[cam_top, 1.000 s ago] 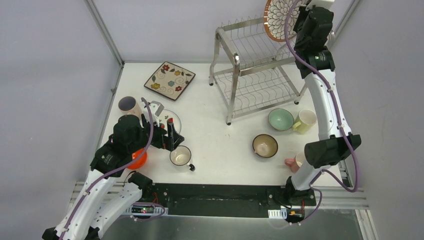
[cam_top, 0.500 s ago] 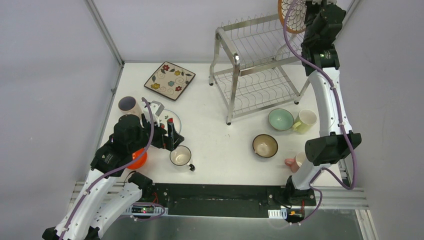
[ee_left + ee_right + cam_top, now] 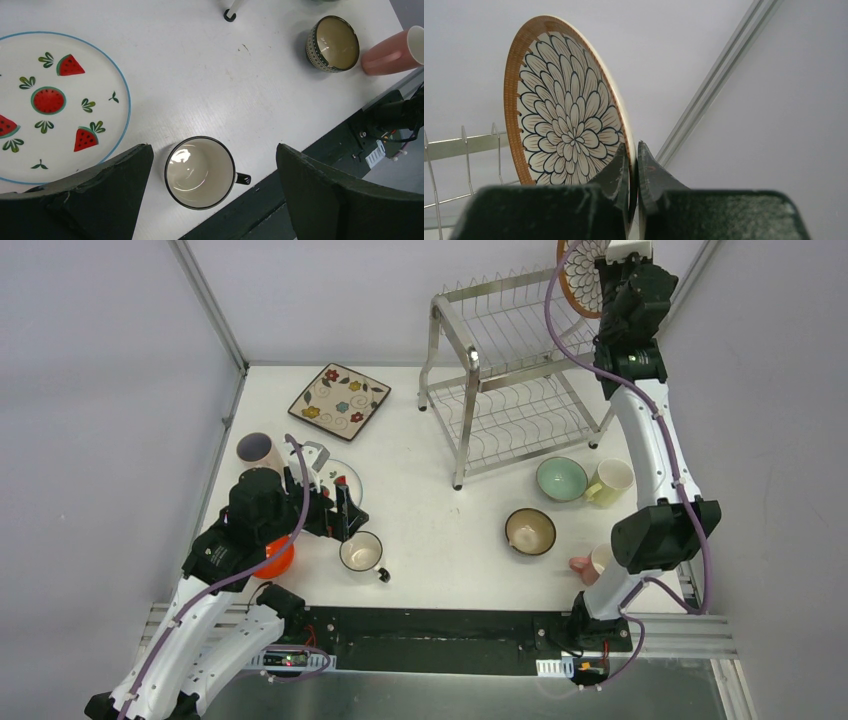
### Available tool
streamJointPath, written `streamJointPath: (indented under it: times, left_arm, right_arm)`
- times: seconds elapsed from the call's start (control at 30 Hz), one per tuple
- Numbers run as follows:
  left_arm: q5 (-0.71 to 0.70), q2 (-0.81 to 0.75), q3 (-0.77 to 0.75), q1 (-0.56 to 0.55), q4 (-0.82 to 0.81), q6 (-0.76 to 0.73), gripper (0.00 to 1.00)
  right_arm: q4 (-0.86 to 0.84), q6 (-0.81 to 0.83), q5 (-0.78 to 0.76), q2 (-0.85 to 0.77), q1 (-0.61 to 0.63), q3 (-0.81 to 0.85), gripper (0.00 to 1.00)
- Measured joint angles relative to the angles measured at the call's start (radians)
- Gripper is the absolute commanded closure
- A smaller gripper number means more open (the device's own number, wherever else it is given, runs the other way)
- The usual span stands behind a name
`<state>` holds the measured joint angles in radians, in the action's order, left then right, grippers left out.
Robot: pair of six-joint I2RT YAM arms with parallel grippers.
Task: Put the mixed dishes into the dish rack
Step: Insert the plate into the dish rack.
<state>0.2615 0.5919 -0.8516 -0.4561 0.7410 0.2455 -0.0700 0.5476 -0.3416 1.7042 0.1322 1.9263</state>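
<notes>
Upper right of top view: right gripper (image 3: 633,150), jaws pinched narrow on lower rim of round brown-rimmed petal-pattern ceramic plate (image 3: 569,130). Plate upright on edge by top tier of shiny silver wire dish rack (image 3: 505,370), not yet slotted. Plate prob. stiff, glazed, slick, chip-prone; rim hold suits, lower gently. Lower left: left gripper (image 3: 212,150), jaws wide, empty, hovers over black-rimmed white cup (image 3: 200,172) on white tabletop (image 3: 200,60).

The right gripper (image 3: 633,152) has swung rightward and twisted, so the petal-pattern plate (image 3: 581,278) pinched at its left (by the rim) now looks narrower, more edge-on.
</notes>
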Motion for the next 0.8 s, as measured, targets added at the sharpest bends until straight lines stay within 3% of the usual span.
streamJointPath:
  times: [0.53,0.8]
  left_arm:
    - [0.001,-0.021,0.0,0.0,0.0,0.0,0.01]
    - [0.001,-0.028,0.001,0.0,0.0,0.0,0.01]
  right_arm:
    - [-0.008,0.038,0.025,-0.039,-0.001,-0.076,1.0]
    - [-0.089,0.084,0.032,-0.047,-0.001,-0.109,1.0]
